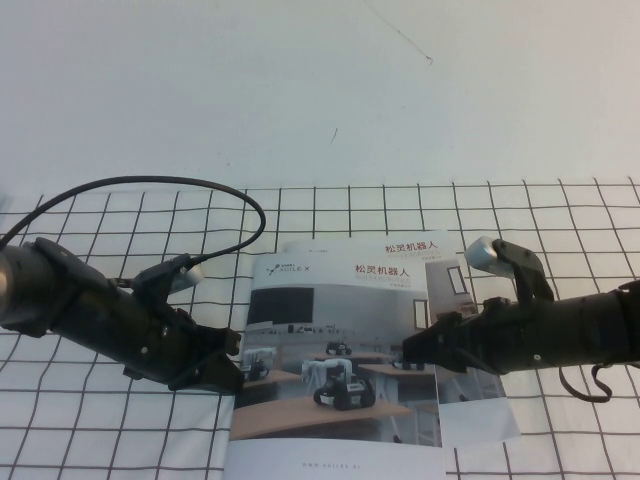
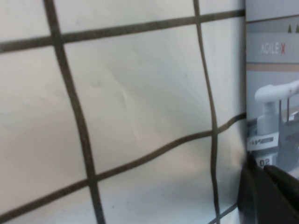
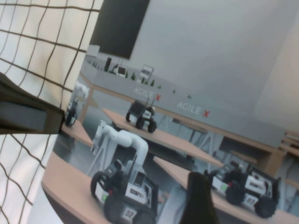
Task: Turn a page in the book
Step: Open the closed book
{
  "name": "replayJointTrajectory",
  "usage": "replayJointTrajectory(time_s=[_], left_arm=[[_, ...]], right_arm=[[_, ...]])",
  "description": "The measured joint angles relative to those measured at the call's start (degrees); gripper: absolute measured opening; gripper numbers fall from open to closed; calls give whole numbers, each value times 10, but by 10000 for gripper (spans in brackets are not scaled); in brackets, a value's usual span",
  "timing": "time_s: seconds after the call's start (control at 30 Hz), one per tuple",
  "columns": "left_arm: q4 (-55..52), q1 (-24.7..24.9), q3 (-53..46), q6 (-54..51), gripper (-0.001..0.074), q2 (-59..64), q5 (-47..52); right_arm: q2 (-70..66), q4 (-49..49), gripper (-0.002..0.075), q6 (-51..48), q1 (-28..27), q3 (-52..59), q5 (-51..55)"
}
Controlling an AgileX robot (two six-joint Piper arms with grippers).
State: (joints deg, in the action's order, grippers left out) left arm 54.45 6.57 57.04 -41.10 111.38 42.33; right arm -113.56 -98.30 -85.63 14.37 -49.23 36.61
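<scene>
The book (image 1: 340, 400) lies shut on the grid mat, its cover page (image 1: 330, 300) flat, with the classroom-robot photo and orange title. It also shows in the left wrist view (image 2: 273, 93) and fills the right wrist view (image 3: 196, 84). My left gripper (image 1: 232, 372) is low at the book's left edge, fingers together on nothing (image 2: 264, 186). My right gripper (image 1: 408, 350) is over the cover's right part, a dark fingertip (image 3: 198, 200) close above the photo, wide open and empty.
A second booklet (image 1: 480, 400) with the same cover lies under the book, sticking out to the right and at the far edge. The white mat with black grid lines (image 1: 120, 440) covers the table. A black cable (image 1: 150, 183) loops above the left arm.
</scene>
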Motion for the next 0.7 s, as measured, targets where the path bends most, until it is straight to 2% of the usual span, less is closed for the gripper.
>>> replayJointTrajectory(time_s=[0.47,0.7], left_arm=[[0,0,0,0,-3,0,0],[0,0,0,0,-3,0,0]], right_arm=[[-12,-7,464,-19,-5,-5,35],[-18,-8,465,-35,-2,-7,115]])
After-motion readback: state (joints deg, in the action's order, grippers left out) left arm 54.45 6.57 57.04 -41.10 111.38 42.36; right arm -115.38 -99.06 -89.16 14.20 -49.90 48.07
